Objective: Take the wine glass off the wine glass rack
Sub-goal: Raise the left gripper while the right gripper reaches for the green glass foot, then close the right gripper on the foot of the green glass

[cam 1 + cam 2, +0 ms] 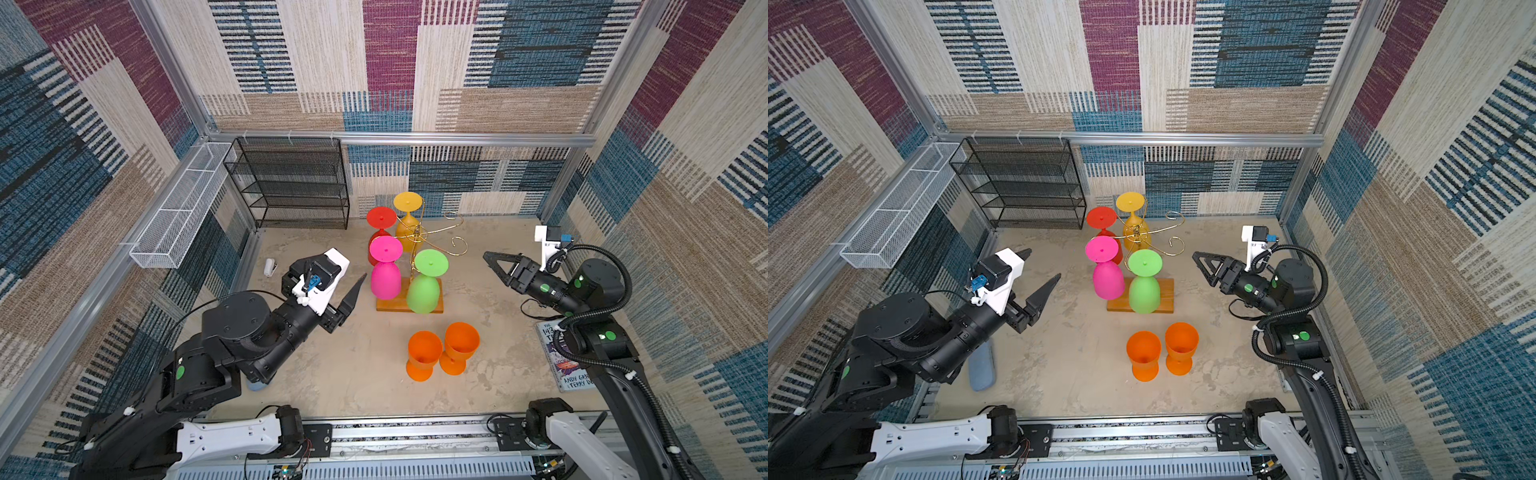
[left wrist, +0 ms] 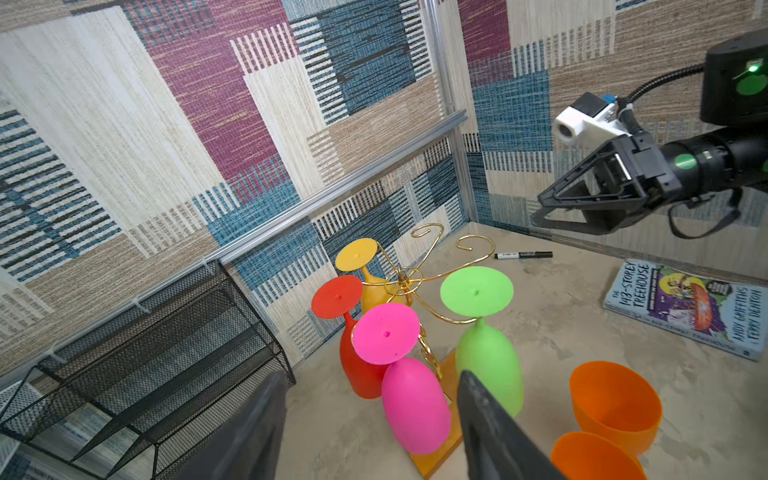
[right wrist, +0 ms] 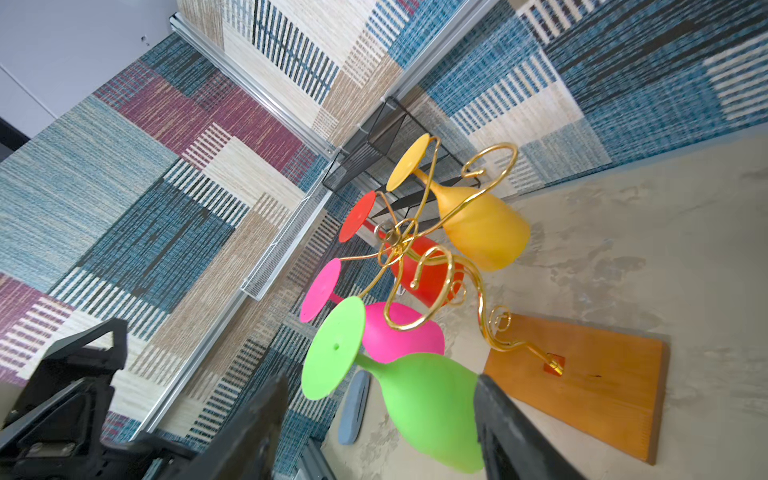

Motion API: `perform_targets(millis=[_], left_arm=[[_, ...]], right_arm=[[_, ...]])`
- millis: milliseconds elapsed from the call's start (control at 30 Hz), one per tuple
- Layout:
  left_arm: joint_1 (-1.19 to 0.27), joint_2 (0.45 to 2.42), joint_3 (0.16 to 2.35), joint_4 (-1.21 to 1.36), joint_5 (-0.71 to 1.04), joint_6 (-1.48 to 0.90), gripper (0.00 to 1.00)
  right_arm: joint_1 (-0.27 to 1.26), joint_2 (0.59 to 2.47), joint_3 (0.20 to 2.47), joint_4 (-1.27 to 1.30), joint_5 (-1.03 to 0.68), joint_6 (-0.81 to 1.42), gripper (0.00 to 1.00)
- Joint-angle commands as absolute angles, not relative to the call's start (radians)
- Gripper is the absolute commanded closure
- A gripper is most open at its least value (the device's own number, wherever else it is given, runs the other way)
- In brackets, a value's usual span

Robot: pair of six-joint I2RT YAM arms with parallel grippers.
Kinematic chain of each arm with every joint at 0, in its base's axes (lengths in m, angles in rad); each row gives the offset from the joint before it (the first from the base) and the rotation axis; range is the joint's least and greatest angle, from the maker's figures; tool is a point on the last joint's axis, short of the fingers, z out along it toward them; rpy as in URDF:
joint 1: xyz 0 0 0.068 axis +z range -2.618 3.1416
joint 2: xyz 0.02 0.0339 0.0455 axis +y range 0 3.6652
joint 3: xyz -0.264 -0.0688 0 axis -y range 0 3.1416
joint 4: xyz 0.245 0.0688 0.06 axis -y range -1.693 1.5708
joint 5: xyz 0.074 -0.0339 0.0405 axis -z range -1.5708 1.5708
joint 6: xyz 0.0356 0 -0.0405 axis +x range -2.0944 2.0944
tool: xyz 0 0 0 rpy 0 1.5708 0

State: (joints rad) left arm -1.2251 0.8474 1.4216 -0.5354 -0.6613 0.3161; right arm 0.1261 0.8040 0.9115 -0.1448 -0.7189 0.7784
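The wine glass rack (image 1: 419, 237) is a gold wire stand on a wood base (image 1: 1167, 295). Upside down on its arms hang a yellow glass (image 1: 408, 201), a red glass (image 1: 381, 217), a pink wine glass (image 1: 385, 282) and a green wine glass (image 1: 423, 293). My left gripper (image 1: 1040, 268) is open and empty, a short way left of the pink glass (image 2: 415, 407). My right gripper (image 1: 490, 262) is open and empty too, to the right of the rack, facing the green glass (image 3: 428, 411). Two orange glasses (image 1: 424, 353) (image 1: 461, 343) stand upright in front of the rack.
A black mesh shelf unit (image 1: 291, 183) stands at the back left, with a white wire basket (image 1: 178, 208) on the left wall. A book (image 1: 569, 365) lies under the right arm. A black marker (image 2: 523, 254) lies at the far right. A blue-grey pad (image 1: 982, 365) lies by the left arm.
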Motion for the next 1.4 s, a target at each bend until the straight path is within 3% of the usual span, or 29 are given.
perform_targets(millis=[0, 467, 867, 1367], left_arm=[[-1.211, 0.824, 1.375, -0.476, -0.732, 0.262, 0.32], [-1.078, 0.851, 1.323, -0.512, -0.574, 0.17, 0.31], [-0.91, 0.906, 1.272, -0.5, -0.364, 0.076, 0.32], [-0.819, 0.931, 1.24, -0.487, -0.244, 0.035, 0.32]], right_arm=[[0.189, 0.813, 0.933, -0.166, -0.717, 0.792, 0.29], [0.389, 0.855, 0.853, -0.07, -0.598, 0.868, 0.42], [0.411, 0.928, 0.89, 0.002, -0.575, 0.867, 0.49], [0.426, 0.98, 0.911, 0.048, -0.571, 0.873, 0.56]])
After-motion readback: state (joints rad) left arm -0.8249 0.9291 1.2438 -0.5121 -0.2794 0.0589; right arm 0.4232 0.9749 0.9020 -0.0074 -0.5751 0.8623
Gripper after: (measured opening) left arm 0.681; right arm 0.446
